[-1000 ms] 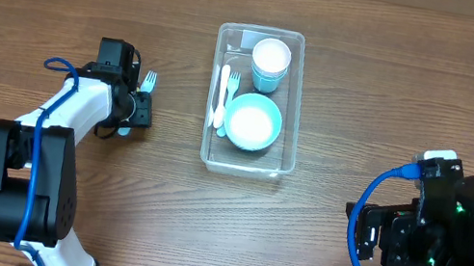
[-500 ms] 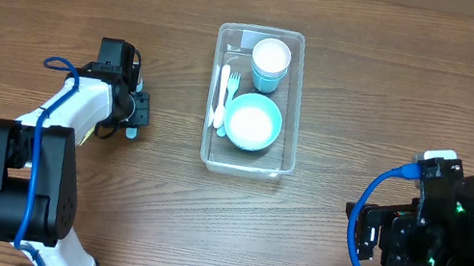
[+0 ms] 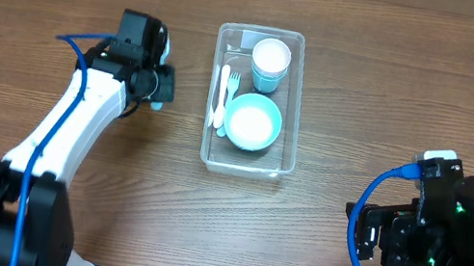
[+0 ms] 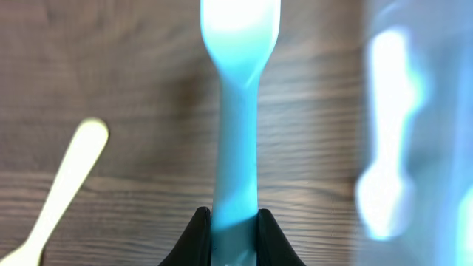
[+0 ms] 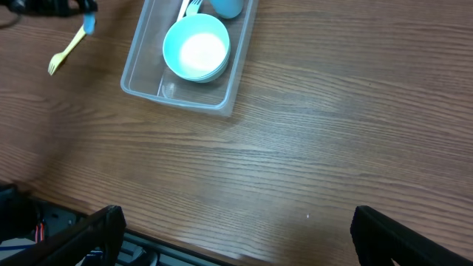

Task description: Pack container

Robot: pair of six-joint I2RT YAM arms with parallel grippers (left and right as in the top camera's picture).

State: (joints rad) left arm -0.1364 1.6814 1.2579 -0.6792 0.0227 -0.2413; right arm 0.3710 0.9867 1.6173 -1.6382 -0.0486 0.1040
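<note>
- My left tool (image 4: 235,225) is clamped on the handle of a pale blue plastic utensil (image 4: 236,133). The head runs out of the top of the wrist view, so I cannot tell whether it is a fork or a spoon.
- My right tool (image 5: 236,218) hangs with its fingers spread wide and nothing between them, well apart from the load, over bare wooden worktop (image 3: 372,88).
- The clear rectangular plastic container (image 3: 251,162) sits mid-worktop, just to the right of the left tool. It holds a round pale blue bowl (image 3: 253,121), a pale blue cup (image 3: 271,59) beyond it, and a white plastic utensil and a pale blue fork along the left wall.
- A cream plastic fork (image 4: 65,181) lies loose on the worktop, left of the held utensil and not yet packed.
- My read is that the step in hand is carrying the blue utensil over the rim.
- Risk: the free slot by the left wall looks narrow, between bowl and wall. A release off that line could leave the utensil bridging the rim or resting on the bowl.
- Risk: the grip is low on a slim, smooth handle, so the head may swing or slip during a quick traverse.
- Risk: coming in too low could knock the raised rim and shove the light container, spilling the cup.
- Risk: the cream fork lies near my arm's path and could be swept away.
</note>
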